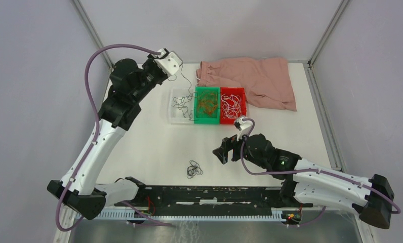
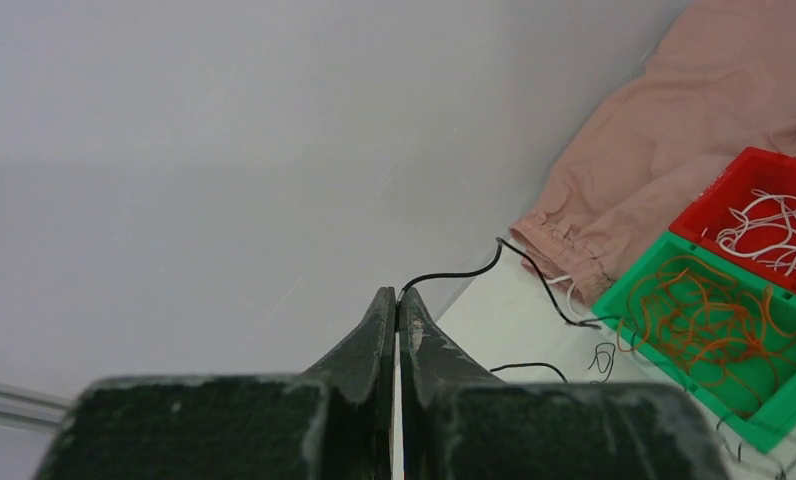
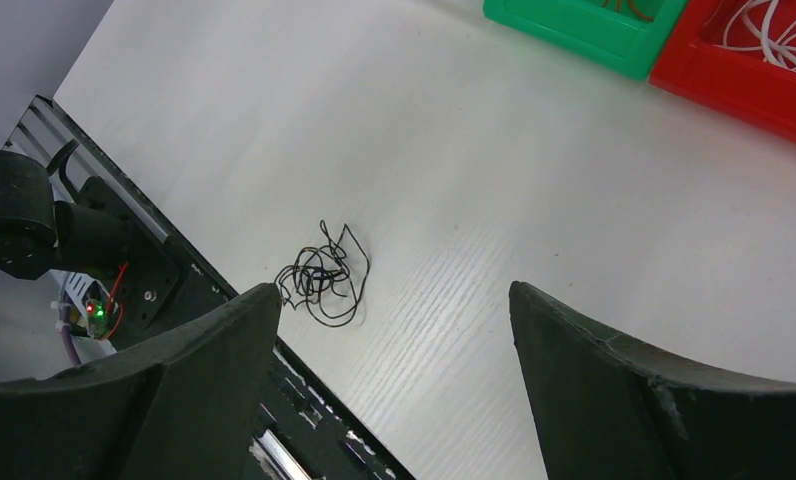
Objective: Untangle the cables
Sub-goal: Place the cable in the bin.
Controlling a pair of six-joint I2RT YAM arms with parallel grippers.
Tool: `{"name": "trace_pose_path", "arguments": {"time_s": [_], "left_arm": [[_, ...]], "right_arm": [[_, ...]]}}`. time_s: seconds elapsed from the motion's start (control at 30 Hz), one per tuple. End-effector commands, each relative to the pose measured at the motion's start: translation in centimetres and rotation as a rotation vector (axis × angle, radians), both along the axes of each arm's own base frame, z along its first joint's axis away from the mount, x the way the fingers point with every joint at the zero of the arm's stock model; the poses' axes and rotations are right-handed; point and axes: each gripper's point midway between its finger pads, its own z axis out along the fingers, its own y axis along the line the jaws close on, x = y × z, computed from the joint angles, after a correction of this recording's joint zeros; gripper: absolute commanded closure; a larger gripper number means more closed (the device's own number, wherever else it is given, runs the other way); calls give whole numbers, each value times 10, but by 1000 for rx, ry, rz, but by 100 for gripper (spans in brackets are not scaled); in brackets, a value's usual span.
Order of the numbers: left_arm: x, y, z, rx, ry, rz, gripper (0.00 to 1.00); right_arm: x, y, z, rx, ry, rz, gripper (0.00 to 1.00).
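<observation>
- Two spots hold black cables. One cable (image 2: 454,275) is pinched in the left fingers (image 2: 398,308), which are pressed together up high. It hangs down toward the clear bin (image 1: 182,121).
- It is thin, so it could slip out and fall outside that bin. It could also land in the green bin (image 1: 207,121) just beside, with the orange cables (image 1: 208,104).
- One small black tangle (image 3: 321,278) lies on the counter (image 3: 534,200) near the front edge.
- Right fingers (image 1: 218,154) are spread wide, near the tangle. A grab could lift the whole knot at once, or push it off the edge.
</observation>
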Motion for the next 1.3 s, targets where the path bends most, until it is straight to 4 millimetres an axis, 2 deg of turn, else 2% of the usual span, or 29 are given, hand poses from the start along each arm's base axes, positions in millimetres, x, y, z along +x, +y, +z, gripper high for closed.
{"name": "trace_pose_path", "arguments": {"time_s": [0.0,0.23,0.53,1.07,1.27], "left_arm": [[4,4,7,-12,-55,16,97],[15,-5,-9,-10,-16,-4,97],[29,-14,-18,-9,1,-11,97],[56,-11,-76,42,102,20,97],[72,-11,-68,38,85,37,97]], "right_arm": [[6,-1,24,48,-34,-33,9],[6,-7,20,34,-32,-49,9],[5,-8,12,50,-8,-64,10],[2,-13,10,70,2,-79,11],[2,-13,8,74,10,-81,11]]}}
